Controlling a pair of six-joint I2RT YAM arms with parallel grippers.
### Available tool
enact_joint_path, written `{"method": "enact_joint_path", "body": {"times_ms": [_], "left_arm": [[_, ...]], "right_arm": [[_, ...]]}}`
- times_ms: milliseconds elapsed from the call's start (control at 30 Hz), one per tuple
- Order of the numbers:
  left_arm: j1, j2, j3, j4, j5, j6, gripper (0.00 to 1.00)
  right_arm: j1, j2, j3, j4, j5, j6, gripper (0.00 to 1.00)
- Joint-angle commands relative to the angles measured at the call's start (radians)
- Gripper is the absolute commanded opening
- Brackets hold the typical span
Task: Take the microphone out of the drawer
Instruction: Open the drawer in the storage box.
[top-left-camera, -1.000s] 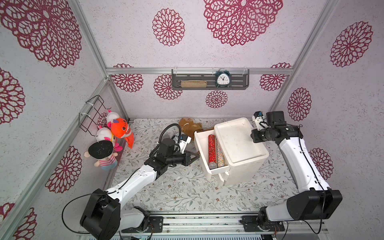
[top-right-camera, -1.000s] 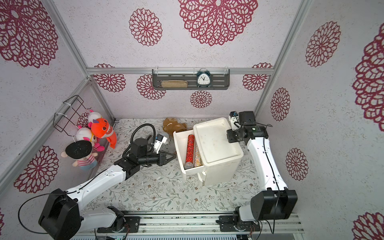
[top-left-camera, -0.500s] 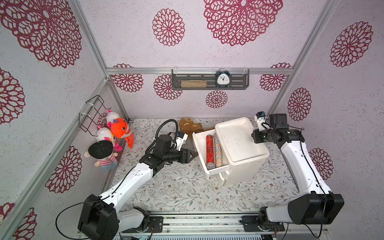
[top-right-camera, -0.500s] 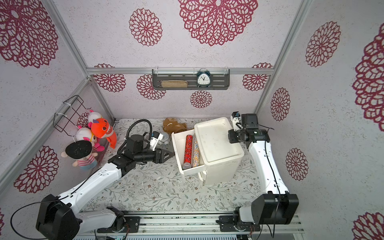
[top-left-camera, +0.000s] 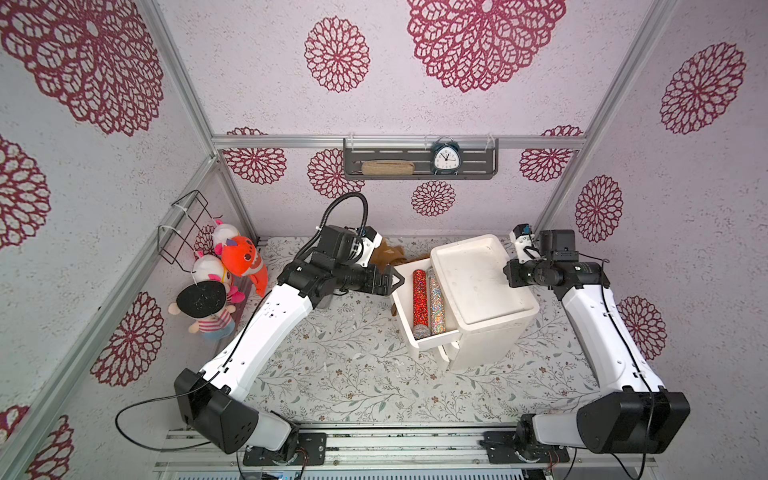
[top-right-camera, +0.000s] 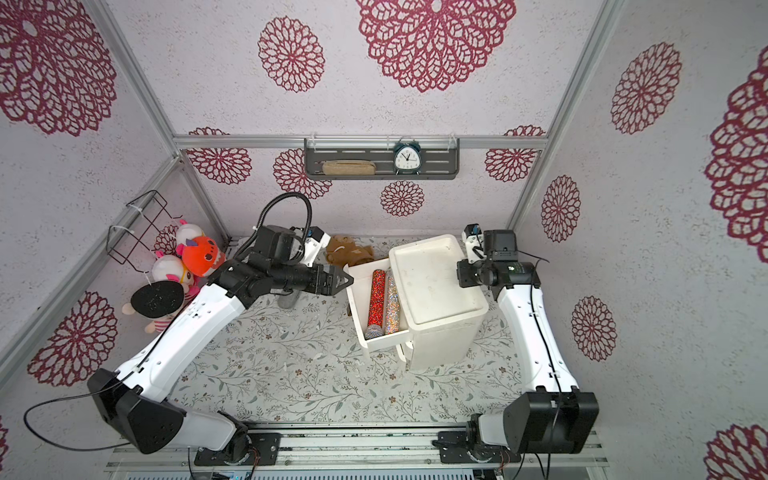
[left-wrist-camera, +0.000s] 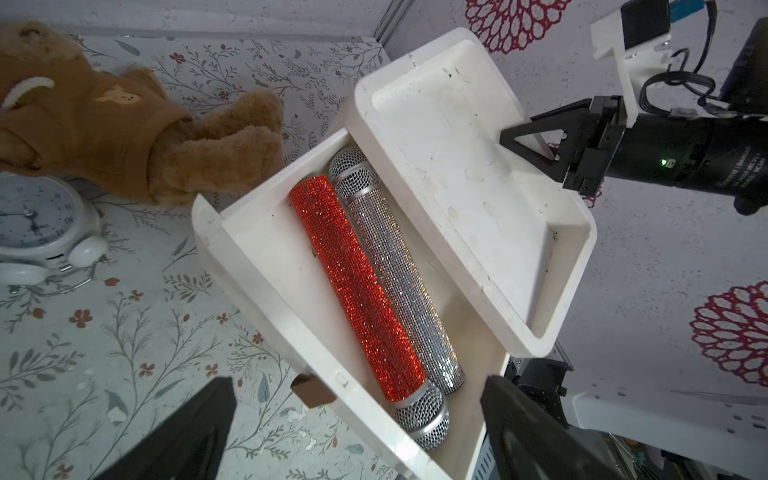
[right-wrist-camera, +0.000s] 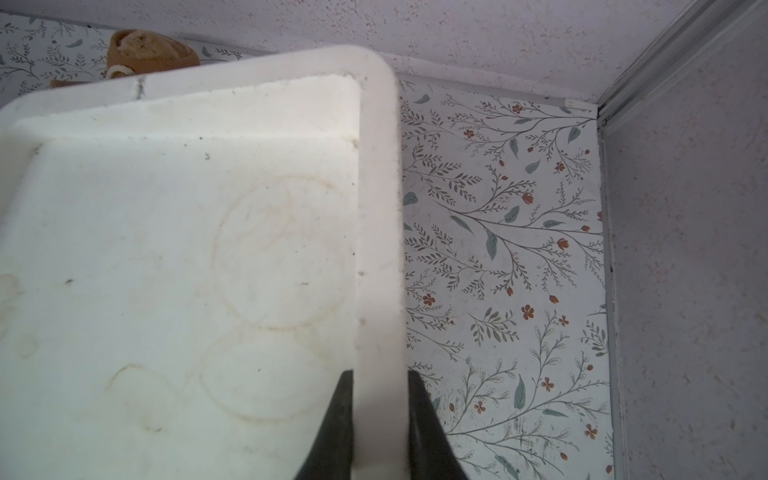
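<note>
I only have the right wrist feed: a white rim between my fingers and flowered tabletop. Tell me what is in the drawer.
Observer: Two microphones lie side by side in the open drawer: a red microphone and a silver microphone.
Operator: Give me their heads.
Observer: They point opposite ways: the red one's mesh head lies at the end nearer the robot's bases, the silver one's at the far end.
Operator: Report the left gripper.
Observer: The left gripper is open, close beside the drawer's front and holding nothing.
</note>
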Motion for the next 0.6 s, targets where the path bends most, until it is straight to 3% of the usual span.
{"method": "enact_joint_path", "body": {"times_ms": [0,567], "left_arm": [[-0.031,0.087,0.151,-0.225,-0.079,0.01,0.97],[-0.145,0.383,0.682,-0.585,-0.289,-0.083,0.97]], "right_arm": [[-0.028,-0.081,0.025,0.165,0.022,0.041,0.0],[-0.028,-0.108,0.001,0.18,0.08,0.068,0.0]]}}
